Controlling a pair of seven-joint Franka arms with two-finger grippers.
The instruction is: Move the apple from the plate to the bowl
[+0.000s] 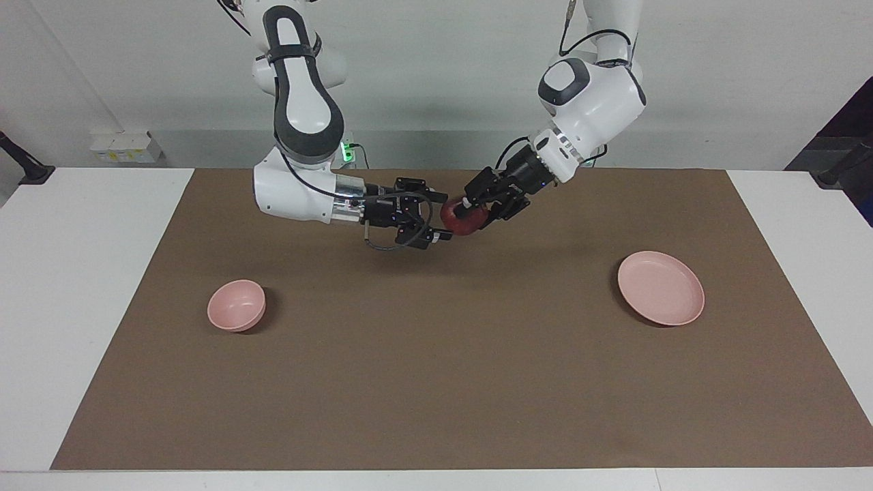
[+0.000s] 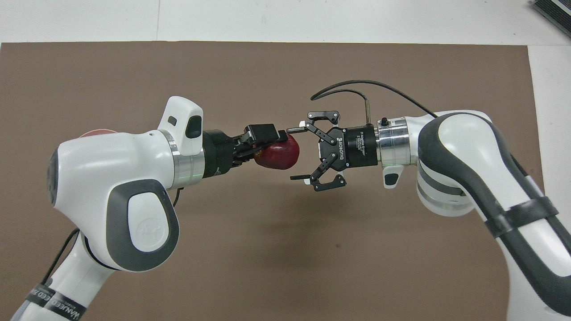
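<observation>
Midair, one apple (image 1: 462, 218) is hanging over the mat's middle, clenched in the left gripper (image 1: 472, 209). The right gripper (image 2: 298, 155) is sitting spread wide just beside it, grasping nothing. Risk: the left letting go before the right is closing, so the apple is dropping and rolling. One plate (image 1: 660, 287), bare; one bowl (image 1: 236, 305), bare; two arms.

apple (image 1: 462, 219): glossy dark red skin
plate (image 1: 660, 287): smooth matt pink plastic
bowl (image 1: 236, 305): same smooth pink plastic
mat (image 1: 436, 382): matt brown, paper-like
arm shells (image 2: 102, 174): glossy white plastic
</observation>
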